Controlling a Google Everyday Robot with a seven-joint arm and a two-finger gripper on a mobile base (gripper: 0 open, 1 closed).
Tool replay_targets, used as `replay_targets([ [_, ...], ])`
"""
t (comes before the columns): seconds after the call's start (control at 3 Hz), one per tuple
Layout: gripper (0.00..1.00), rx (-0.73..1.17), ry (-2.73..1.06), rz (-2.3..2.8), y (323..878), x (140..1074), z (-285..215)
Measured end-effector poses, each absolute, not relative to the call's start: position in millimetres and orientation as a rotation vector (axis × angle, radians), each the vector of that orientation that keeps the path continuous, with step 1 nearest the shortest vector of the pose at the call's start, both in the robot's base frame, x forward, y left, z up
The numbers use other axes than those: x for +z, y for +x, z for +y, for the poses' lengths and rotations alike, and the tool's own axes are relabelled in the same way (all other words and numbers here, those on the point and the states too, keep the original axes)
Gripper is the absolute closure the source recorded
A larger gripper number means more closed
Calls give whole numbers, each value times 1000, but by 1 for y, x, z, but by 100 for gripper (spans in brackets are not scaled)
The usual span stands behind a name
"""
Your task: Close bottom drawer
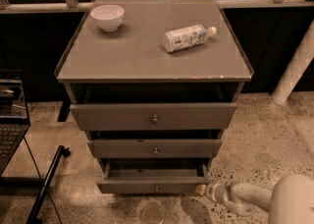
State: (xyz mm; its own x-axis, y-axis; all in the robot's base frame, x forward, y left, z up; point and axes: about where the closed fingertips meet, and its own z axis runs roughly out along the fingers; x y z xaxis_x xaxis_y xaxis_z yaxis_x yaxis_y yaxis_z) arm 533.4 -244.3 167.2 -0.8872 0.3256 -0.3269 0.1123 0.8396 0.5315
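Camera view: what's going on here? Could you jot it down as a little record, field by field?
Cabinet: three drawers, all partly open
Bottom drawer: open, lowest, small round knob
Gripper: low on the right, by the bottom drawer's front right corner
On top: white bowl back left, plastic bottle lying on its side to the right

The white arm (245,198) comes in low from the right, lying nearly level with a slight bend. At its tip the gripper (201,189) points left, down by the bottom front right corner of the cabinet (137,53).
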Motion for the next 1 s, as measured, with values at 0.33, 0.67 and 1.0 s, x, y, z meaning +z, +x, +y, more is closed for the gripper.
replay_targets([
  [0.33, 100, 699, 333, 2563, 554, 174, -248],
  [0.67, 100, 656, 332, 2501, 579, 183, -254],
  [1.0, 100, 622, 312, 2433, 609, 198, -252],
])
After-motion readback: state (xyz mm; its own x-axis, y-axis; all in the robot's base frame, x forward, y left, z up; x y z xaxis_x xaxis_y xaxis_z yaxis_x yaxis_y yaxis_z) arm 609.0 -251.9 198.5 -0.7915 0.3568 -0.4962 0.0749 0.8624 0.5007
